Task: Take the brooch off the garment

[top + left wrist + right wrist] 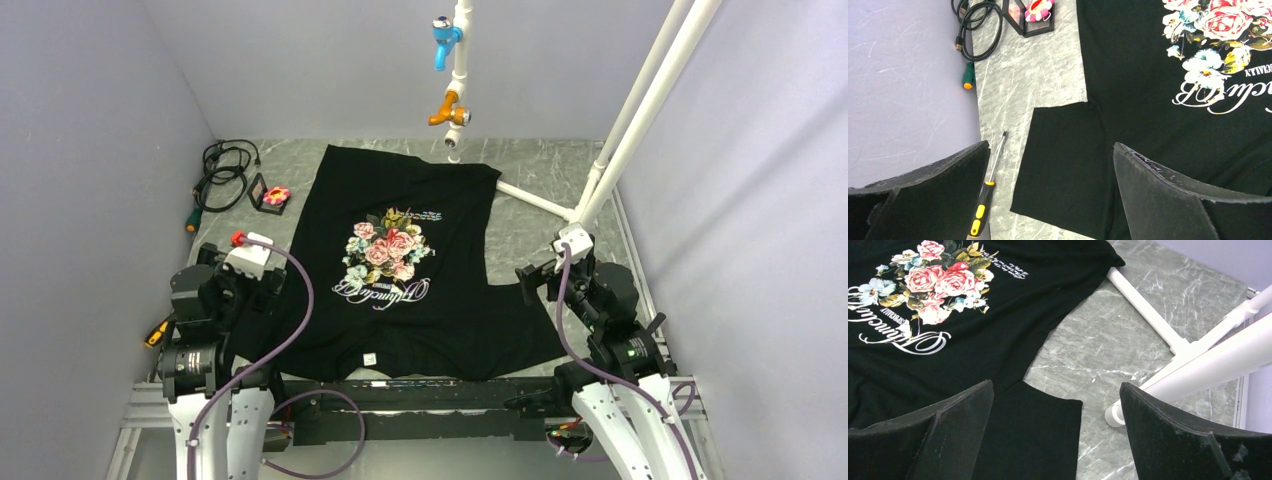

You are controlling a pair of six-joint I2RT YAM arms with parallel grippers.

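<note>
The garment (420,200) is a black T-shirt with a rose print, lying flat on the grey table. It also shows in the left wrist view (1128,100) and the right wrist view (998,330). The brooch (277,196), a pink flower with a yellow centre, lies on a small black square holder left of the shirt, apart from it; it shows at the top of the left wrist view (1039,9). My left gripper (262,288) (1050,150) is open above the left sleeve. My right gripper (533,280) (1057,390) is open above the right sleeve. Both are empty.
A yellow-black screwdriver (157,332) (985,195) lies by the left arm. Coiled black cable (225,170) (978,30) and a green-orange tool (967,76) lie at the back left. White pipe frame (640,110) (1148,305) stands at the right. A white label (369,358) sits near the shirt's near edge.
</note>
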